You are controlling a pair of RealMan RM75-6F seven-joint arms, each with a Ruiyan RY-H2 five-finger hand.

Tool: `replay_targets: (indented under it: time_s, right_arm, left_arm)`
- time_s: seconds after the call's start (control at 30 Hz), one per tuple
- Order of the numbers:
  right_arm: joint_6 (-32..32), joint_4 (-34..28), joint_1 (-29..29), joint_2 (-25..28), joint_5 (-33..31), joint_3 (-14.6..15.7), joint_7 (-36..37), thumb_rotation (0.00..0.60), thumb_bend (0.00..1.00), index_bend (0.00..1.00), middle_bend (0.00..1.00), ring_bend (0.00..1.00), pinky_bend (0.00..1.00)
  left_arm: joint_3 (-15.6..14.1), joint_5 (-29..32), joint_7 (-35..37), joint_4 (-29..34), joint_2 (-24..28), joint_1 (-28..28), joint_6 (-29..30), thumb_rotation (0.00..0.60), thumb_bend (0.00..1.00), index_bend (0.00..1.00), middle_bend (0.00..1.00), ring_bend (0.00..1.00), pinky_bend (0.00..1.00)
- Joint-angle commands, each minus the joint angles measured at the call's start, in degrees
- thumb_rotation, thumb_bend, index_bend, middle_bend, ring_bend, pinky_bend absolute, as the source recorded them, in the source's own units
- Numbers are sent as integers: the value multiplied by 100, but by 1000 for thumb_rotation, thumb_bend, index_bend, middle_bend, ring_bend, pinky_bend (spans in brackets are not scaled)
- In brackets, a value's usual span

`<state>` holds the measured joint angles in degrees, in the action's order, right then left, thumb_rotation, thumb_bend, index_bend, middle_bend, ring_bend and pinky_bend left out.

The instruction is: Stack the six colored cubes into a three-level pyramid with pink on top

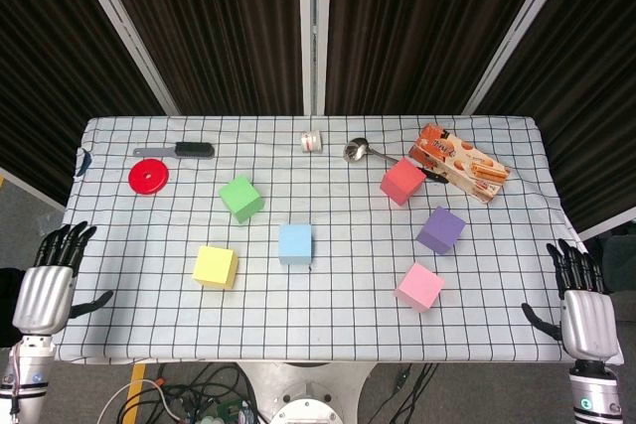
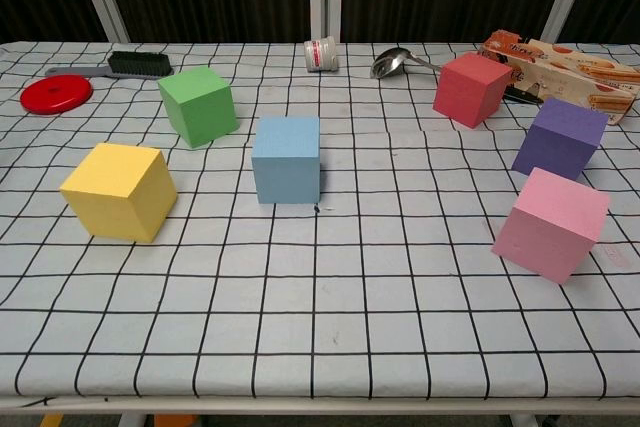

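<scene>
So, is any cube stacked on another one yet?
No. In the chest view the pink cube, purple cube and blue cube each sit apart on the tablecloth, like the rest.

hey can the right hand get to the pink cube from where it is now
Probably yes. The right hand hovers open above the table's near right edge, and the pink cube is the nearest cube to it. Only bare cloth lies between them; the purple cube sits further back, out of the path.

The snack box (image 2: 570, 69) has printing on it, but the words are too small to read.
</scene>
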<state>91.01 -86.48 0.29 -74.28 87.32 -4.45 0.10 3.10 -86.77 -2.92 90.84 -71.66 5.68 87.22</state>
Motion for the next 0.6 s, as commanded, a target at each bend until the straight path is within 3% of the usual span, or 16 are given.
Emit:
replay_targets:
  time_s: [0.03, 0.6]
  right_arm:
    - [-19, 14, 4, -11, -14, 0, 0, 600, 99, 0, 0, 0, 0]
    - [-181, -162, 138, 59, -140, -130, -59, 600, 99, 0, 0, 0, 0]
  left_arm:
    - [-10, 4, 48, 4, 1, -4, -13, 600, 7, 86, 36, 0, 73]
    - [-88, 7, 380, -25, -42, 20, -180, 600, 7, 86, 36, 0, 73]
